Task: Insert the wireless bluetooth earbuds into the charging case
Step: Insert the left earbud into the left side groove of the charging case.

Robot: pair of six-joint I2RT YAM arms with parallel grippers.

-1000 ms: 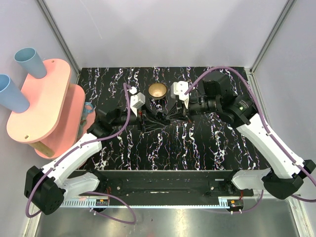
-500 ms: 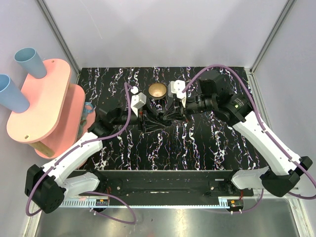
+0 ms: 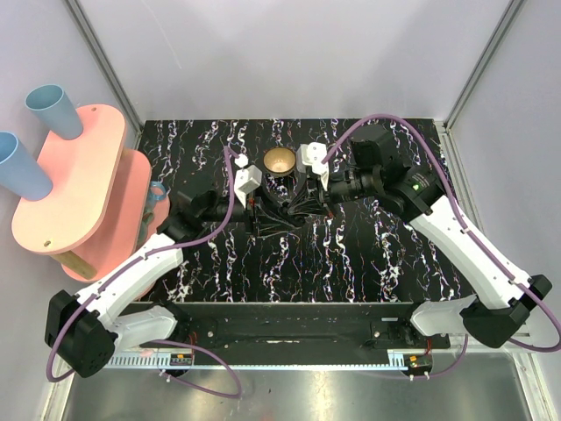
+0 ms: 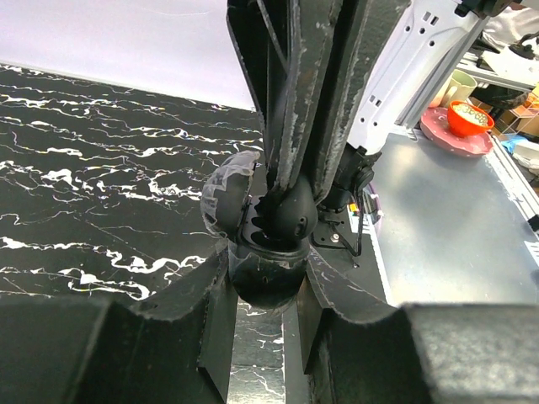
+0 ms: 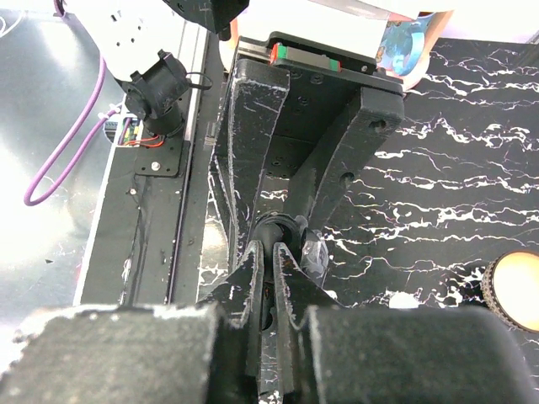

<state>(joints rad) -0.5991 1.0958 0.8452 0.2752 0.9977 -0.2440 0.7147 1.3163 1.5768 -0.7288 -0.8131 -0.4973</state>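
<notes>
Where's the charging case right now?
Left wrist view, centre: the charging case is clamped in the left hand, lid open leftward, the right hand reaching in from above.

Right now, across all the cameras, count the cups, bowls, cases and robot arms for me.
Cups: at least 4
Bowls: 2
Case: 1
Arms: 2
Total: at least 9

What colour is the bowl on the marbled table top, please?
The bowl is gold-brown, seen best in the top external view.
</notes>
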